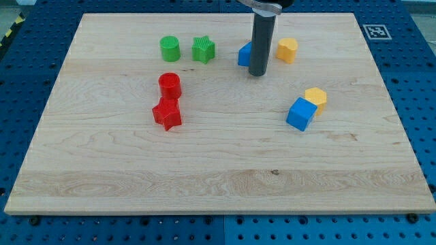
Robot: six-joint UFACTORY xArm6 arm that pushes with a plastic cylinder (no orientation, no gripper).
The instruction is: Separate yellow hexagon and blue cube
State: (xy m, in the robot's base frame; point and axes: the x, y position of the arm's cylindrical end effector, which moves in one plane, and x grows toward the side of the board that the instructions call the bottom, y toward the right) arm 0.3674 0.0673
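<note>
Where a claw would be, only a straight dark rod, so nothing to open or close and nothing held. Smooth, round and matt, coming down from the view's top to my tip [257,73] on the board. Just beside the tip, at its upper left, a small blue block [243,54], half hidden behind the rod; shape not clear, and cannot tell if touching or not. On the other side of the rod, near but apart, a yellow block [287,50] with rounded sides. Lower, toward the view's right and well apart from the tip, the yellow hexagon [316,96] and the blue cube [300,113], pressed one against the other, the cube at the lower left of the hexagon. At the view's upper left, a green cylinder [169,48] with a green star [203,50] close beside it. Below these, a red cylinder [169,85] touching a red star [167,113]. All blocks of plain glossy plastic look, lying on a pale wooden board [136,177] with long visible grain. Around the board, a blue table [415,102] full of small holes, and at the board's upper right corner a black-and-white square marker [375,31].
</note>
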